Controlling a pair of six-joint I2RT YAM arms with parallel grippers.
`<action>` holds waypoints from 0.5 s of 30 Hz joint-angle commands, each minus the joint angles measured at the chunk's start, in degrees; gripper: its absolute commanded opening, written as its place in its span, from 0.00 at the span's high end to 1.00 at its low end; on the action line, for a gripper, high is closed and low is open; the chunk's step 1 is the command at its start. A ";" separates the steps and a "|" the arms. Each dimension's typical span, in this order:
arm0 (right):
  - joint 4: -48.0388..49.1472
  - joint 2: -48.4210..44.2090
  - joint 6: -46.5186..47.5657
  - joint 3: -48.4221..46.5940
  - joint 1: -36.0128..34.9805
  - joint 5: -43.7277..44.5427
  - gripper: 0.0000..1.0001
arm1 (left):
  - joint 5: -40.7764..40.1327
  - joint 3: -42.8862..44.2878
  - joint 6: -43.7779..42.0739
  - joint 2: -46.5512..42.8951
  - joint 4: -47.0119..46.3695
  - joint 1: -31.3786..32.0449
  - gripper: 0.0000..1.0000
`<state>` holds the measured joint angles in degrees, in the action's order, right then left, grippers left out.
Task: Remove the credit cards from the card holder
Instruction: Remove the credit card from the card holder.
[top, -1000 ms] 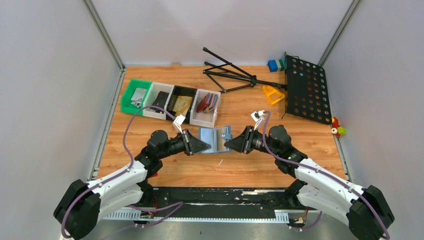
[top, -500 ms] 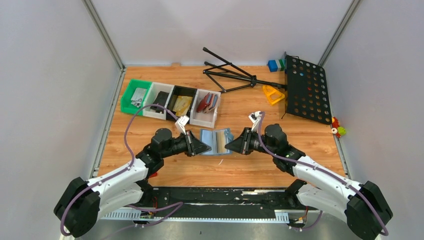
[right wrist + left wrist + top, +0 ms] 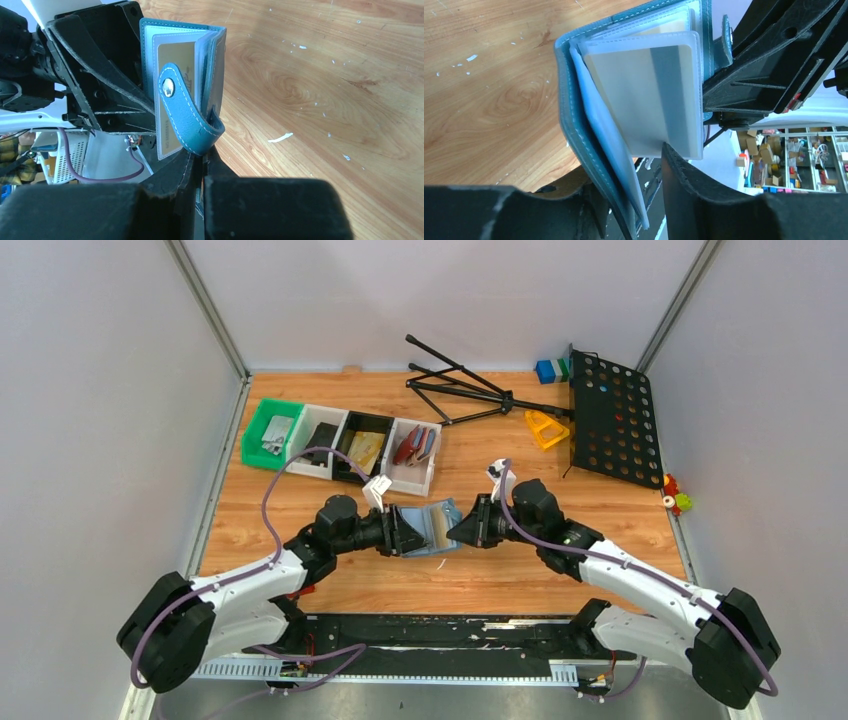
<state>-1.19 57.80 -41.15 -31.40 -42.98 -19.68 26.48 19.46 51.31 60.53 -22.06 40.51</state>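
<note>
Pinning the slate-blue soft bifold card holder point(image 3: 432, 527) by its snap strap point(image 3: 186, 116) in the closed right jaws, slide the half-parted left jaws, loosely straddling its edge, onto only the thin gold-tan card point(image 3: 644, 100) in the front clear sleeve point(image 3: 681, 137) just ahead.

No legible text, number or brand in any view. Faint small print down the edge of gold card point(image 3: 175, 60) inside card holder point(image 3: 218, 52): too blurred to read. Striped card point(image 3: 644, 95) behind clear sleeve: nothing readable. Bins point(image 3: 410, 478) too small to check for labels.
</note>
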 commanded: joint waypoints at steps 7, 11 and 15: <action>-2.73 1.54 2.30 -5.22 -2.31 3.07 1.00 | 0.99 1.04 -1.56 0.69 -5.78 1.12 0.40; -3.04 2.06 2.31 -5.87 -2.78 3.28 1.00 | 1.22 1.10 -1.41 1.38 -6.60 1.15 0.36; -3.65 2.89 2.78 -7.10 -3.59 3.63 1.00 | 1.66 1.66 -1.34 2.28 -6.88 1.44 0.26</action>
<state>-6.00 60.29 -39.27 -34.96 -45.30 -16.01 27.18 19.46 50.94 62.30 -24.73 41.34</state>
